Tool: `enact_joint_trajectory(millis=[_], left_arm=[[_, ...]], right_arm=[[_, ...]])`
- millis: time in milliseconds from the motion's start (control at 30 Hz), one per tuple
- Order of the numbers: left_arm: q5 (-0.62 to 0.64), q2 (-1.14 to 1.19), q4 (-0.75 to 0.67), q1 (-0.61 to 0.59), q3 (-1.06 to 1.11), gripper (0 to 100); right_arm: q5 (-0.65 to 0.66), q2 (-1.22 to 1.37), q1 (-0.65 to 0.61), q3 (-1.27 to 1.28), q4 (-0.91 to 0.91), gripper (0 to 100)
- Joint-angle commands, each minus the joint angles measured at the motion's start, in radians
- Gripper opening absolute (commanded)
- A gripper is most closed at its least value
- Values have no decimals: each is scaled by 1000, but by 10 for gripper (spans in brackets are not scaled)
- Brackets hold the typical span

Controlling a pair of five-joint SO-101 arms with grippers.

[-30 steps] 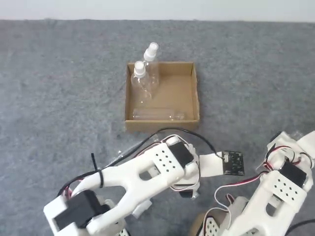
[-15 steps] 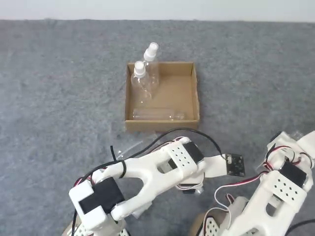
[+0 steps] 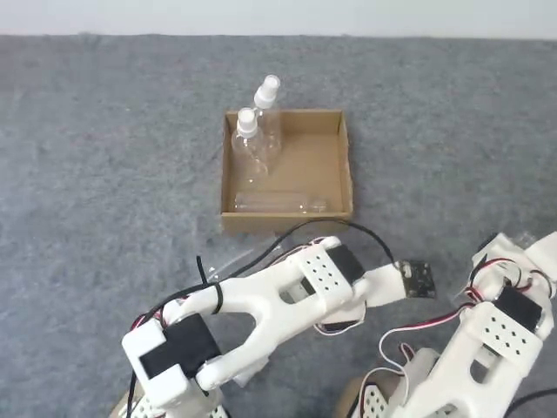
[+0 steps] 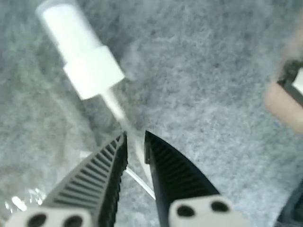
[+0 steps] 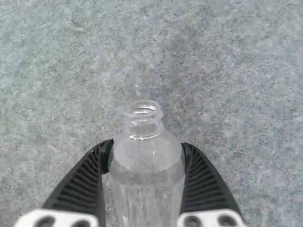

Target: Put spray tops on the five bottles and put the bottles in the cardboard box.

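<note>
Nearest, low in the high view: two white arms over the grey bench (image 3: pixel 104 192), with the left arm (image 3: pixel 287 292) stretched across toward the right arm (image 3: pixel 500 326). In the left end effector (image 4: pixel 135 140), a spray top (image 4: pixel 87 59), pinched by its thin tube between jaws almost pressed together, its white head angled away over the grey surface. In the right end effector (image 5: pixel 146 149), a clear bottle (image 5: pixel 143 172), clamped at the shoulder from both sides, neck open and pointing away from the wrist. Farther back, near the middle of the bench, the cardboard box (image 3: pixel 345 165), open upward. Inside it, along the near wall, a flat bottle (image 3: pixel 277 203) lying on its side, its neck end too faint to make out. In the far left corner, upright, a corner bottle (image 3: pixel 246 139) with a white spray top on. Just beyond that, a rear bottle (image 3: pixel 267 91), also topped and upright at the far wall; inside the box or just behind it, cannot tell.
</note>
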Motion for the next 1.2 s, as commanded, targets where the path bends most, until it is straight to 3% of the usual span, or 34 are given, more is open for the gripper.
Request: enact_joint_trajectory(millis=[0, 233, 467, 900, 1167], left_arm=[[80, -12, 54, -5, -79, 57], [190, -9, 37, -5, -130, 231], [218, -3, 25, -9, -232, 231], [281, 2, -94, -81, -232, 231], [281, 193, -71, -84, -348, 196]], right_arm=[[2, -38, 15, -17, -28, 9], [2, -38, 15, -17, -28, 9], [2, -38, 15, -17, -28, 9], [2, -38, 15, -17, -28, 9], [2, -38, 15, -17, -28, 9]])
